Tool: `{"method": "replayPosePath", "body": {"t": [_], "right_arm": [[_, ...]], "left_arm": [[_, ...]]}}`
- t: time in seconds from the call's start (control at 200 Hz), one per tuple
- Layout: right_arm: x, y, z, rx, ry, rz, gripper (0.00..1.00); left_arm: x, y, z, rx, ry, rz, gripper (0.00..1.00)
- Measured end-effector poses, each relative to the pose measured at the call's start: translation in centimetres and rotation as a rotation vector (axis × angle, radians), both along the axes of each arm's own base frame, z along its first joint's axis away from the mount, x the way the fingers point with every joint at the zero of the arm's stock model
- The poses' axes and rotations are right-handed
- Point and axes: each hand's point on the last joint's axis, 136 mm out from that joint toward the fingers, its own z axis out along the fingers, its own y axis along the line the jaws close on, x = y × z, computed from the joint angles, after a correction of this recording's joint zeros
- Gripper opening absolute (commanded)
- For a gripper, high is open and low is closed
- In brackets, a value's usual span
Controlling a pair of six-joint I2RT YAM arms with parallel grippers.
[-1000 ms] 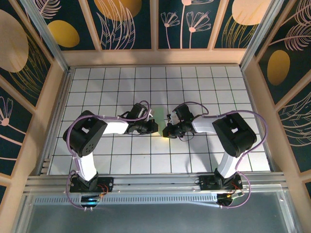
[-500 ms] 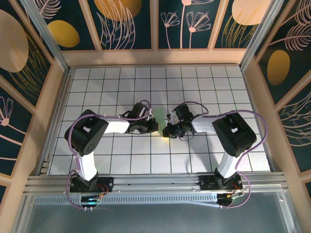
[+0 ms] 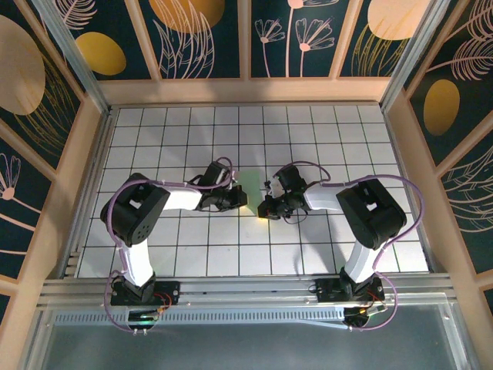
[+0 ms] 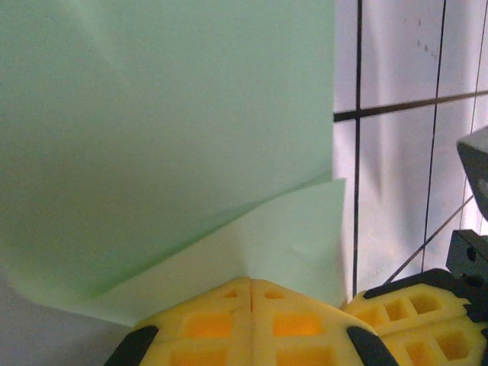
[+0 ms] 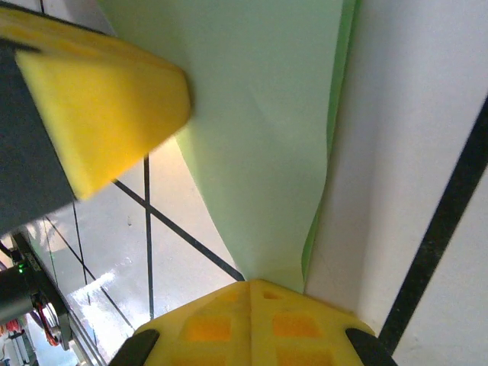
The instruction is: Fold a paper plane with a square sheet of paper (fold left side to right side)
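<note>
In the last second the left fingers [image 4: 206,324] are finishing their closing. Now they are pressing together on a corner of the paper [image 4: 168,137], at the bottom centre of the left wrist view. In the top view the left arm is sitting slightly more to the left of the frame than half a second ago. The right fingers [image 5: 206,328] are staying pressed together and are pinching the paper's edge at the bottom of the right wrist view. I am judging that both holds are now made, so carrying the left side over to the right side can go on.

The paper is lying at the middle of the worktop [image 3: 347,139], between the two arms and just above the centre of the top view, and the arms are hiding a little of it. It is looking pale green, thin and unmarked. In the left wrist view a big part is rising in the upper left, with a lighter layer showing under it. In the right wrist view it is narrowing toward the fingers, and a second, darker edge is peeking along its right side. It is looking like a soft bend, not a sharp crease, and no dart shape is showing yet
</note>
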Motion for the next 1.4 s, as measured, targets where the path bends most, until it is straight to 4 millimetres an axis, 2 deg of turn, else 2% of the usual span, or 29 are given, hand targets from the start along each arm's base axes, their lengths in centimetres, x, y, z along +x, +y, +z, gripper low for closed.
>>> {"method": "replayPosePath", "body": {"t": [0.35,0.445,0.52,0.596,0.696,0.816,0.876,1.111,1.401], "right_arm": [[0.0,0.0,0.0,0.000,-0.001,0.001,0.00],[0.0,0.0,0.0,0.000,-0.001,0.001,0.00],[0.0,0.0,0.0,0.001,-0.001,0.001,0.00],[0.0,0.0,0.0,0.001,-0.001,0.001,0.00],[0.0,0.0,0.0,0.001,-0.001,0.001,0.00],[0.0,0.0,0.0,0.001,-0.002,0.001,0.00],[0.0,0.0,0.0,0.001,-0.002,0.001,0.00],[0.0,0.0,0.0,0.002,-0.002,0.001,0.00],[0.2,0.1,0.3,0.002,0.008,-0.005,0.00]], "left_arm": [[5.5,6.6,0.1,0.037,-0.052,0.152,0.02],[6.0,7.6,0.4,0.065,-0.072,0.173,0.01],[5.6,8.0,1.1,0.073,-0.091,0.178,0.02],[4.9,7.3,2.4,0.061,-0.120,0.151,0.02],[3.1,4.4,3.9,0.027,-0.152,0.069,0.02],[0.1,0.4,4.2,-0.020,-0.140,-0.044,0.02],[-0.7,-0.8,3.9,-0.034,-0.128,-0.075,0.02],[-0.7,-1.2,0.4,-0.001,-0.046,-0.071,0.01],[-0.1,-1.3,0.1,0.022,-0.036,-0.057,0.00]]}}
